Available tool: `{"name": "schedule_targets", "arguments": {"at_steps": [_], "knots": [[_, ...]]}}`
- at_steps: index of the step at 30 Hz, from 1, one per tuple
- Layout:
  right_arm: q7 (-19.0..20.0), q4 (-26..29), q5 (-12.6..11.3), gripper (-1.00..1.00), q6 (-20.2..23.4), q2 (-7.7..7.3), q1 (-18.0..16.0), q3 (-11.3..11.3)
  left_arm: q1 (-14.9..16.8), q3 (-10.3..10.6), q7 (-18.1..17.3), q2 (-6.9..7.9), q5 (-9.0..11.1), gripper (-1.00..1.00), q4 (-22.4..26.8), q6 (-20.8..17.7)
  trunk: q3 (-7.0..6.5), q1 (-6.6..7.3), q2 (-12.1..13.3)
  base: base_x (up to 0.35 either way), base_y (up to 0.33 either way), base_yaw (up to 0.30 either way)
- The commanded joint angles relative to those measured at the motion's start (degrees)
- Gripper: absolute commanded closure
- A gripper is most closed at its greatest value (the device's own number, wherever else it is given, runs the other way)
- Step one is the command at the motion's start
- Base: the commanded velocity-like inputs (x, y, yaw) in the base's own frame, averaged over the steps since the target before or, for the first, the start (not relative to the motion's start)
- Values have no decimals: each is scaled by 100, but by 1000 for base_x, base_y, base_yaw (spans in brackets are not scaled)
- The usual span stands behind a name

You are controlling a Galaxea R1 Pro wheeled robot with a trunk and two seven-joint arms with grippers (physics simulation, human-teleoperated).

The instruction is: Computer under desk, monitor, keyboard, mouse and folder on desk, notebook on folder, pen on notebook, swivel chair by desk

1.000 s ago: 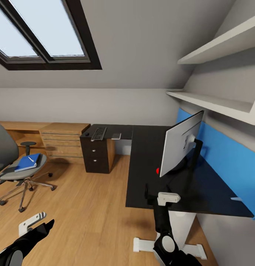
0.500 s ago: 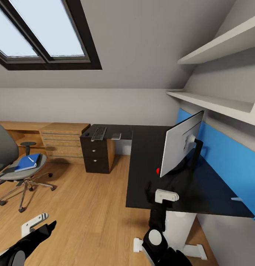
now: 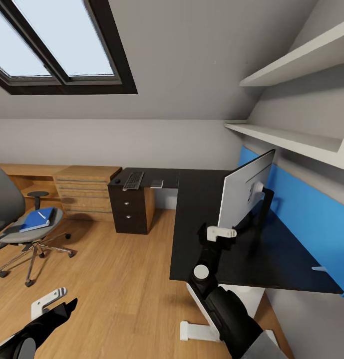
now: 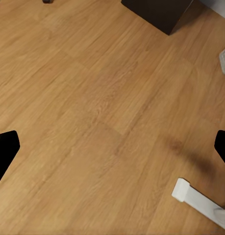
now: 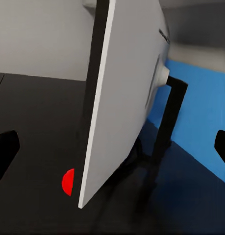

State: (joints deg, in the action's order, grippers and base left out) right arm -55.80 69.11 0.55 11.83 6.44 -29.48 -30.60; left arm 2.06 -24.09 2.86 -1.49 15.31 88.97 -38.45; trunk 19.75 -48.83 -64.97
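My right gripper (image 3: 215,232) hangs over the desk (image 3: 201,249) with its fingers spread and nothing between them, just short of the near edge of the monitor (image 3: 244,194). In the right wrist view the monitor (image 5: 124,98) stands edge-on, pale back panel toward me, on its black stand (image 5: 166,127), with a red dot (image 5: 68,181) at the lower corner. My left gripper (image 3: 49,299) hovers high over the wood floor (image 3: 117,279), also spread and empty; its wrist view shows bare boards (image 4: 102,112) and a white desk foot (image 4: 198,200). Behind the monitor runs a blue wall panel (image 3: 311,219). On the far wing of the desk lie the keyboard (image 3: 133,180) and the mouse (image 3: 117,181), above the black drawers (image 3: 127,209). Well apart, the chair (image 3: 22,219) carries the folder (image 3: 38,219), with the pen (image 3: 41,215) on top. I cannot tell whether the notebook lies there.
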Motion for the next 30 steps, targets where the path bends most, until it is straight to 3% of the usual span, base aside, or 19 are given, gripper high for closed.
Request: {"name": "schedule_targets", "arguments": {"at_steps": [1,4,11,22,30], "knots": [[-28,-130,3,-100,-9,0,-35,6,5,-8,30,-6,60,-100,7,-31,7,0,-5,0,0,0],[-30,-300,4,-100,-290,-1,-59,30,5,-8,30,-7,60,-100,0,-30,7,0,-5,0,0,0],[-164,-695,6,-100,-1468,-16,-80,145,5,-8,31,-20,64,-100,-27,168,7,0,-5,7,0,0],[-322,-813,6,-100,-1440,-36,-74,188,5,-8,15,-26,60,-100,-53,432,7,0,-5,219,0,0],[-635,-814,31,-100,-1414,-48,29,146,5,-8,13,-37,60,-100,-64,452,7,0,-5,47,0,0]]}}
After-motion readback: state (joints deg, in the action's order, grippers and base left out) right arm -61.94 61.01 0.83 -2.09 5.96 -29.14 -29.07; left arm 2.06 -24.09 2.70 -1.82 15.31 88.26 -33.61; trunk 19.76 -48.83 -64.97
